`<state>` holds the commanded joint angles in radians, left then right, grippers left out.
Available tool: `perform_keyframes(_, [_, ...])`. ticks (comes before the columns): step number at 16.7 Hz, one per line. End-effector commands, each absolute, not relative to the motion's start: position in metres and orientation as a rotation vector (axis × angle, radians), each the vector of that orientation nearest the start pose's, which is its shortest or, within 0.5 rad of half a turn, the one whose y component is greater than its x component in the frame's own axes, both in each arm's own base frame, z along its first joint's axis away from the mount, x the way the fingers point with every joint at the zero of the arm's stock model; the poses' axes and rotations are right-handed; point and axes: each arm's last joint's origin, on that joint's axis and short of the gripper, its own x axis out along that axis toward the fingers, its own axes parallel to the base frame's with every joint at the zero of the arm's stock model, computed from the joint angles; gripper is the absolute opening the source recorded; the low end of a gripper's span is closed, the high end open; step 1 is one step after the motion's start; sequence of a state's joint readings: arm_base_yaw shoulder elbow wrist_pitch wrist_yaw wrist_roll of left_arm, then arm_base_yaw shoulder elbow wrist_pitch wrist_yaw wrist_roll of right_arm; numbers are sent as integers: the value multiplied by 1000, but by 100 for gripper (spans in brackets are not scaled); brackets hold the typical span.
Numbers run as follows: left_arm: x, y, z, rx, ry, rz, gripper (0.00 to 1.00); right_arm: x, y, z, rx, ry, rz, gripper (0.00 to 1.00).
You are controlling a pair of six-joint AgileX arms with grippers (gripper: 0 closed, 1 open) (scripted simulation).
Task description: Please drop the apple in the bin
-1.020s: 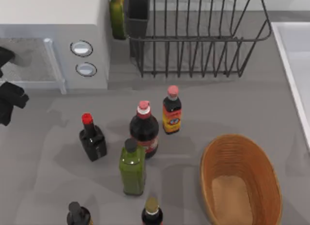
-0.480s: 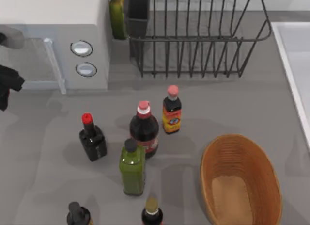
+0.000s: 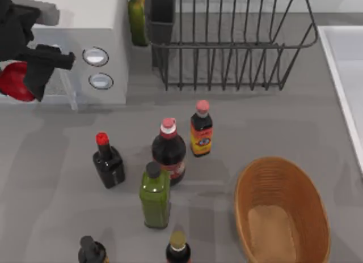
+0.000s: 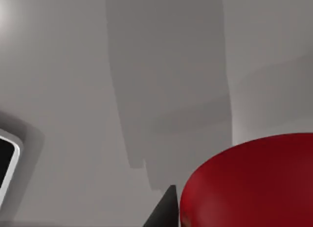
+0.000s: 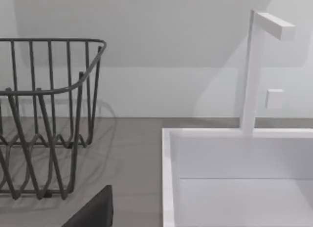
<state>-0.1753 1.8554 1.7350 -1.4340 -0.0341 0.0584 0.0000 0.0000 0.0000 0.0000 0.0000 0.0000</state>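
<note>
Gripping the apple (image 3: 12, 84), the left gripper (image 3: 25, 76) sits at the far left edge of the top view, in front of the microwave (image 3: 85, 59), fingers closed around the red fruit. Left wrist view has the apple (image 4: 254, 183) large and close against a dark finger (image 4: 164, 212). Bin (image 3: 309, 183), an oval wicker basket, is low on the right side of the table (image 3: 272, 121), well apart from the apple. Bottles stand between them: red-capped dark bottle (image 3: 108, 161), green bottle (image 3: 155, 195), round dark bottle (image 3: 168, 149), orange-labelled bottle (image 3: 201, 130). Dish rack (image 3: 232, 42) at the back. Right wrist view faces the dish rack (image 5: 44, 114) and a white sink (image 5: 234, 178); right pincer state: cannot tell.
</note>
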Motion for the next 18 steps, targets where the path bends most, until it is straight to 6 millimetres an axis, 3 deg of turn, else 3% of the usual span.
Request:
perform_keyframes(5, [365,-133,289,-45,1569,160,0,106,-1,160,0,0,0,100])
perform_keyframes(9, [356,-211,291,-321,1516,476,0,106,-1,160,0,0,0,100])
perform_keyframes(14, [308,-313,286,-661,1377,819,0,106,-1,160,0,0,0,100])
perform_keyframes(18, [253,-377,275,-887,1255,1010,0,106,-1,160,0,0,0,100])
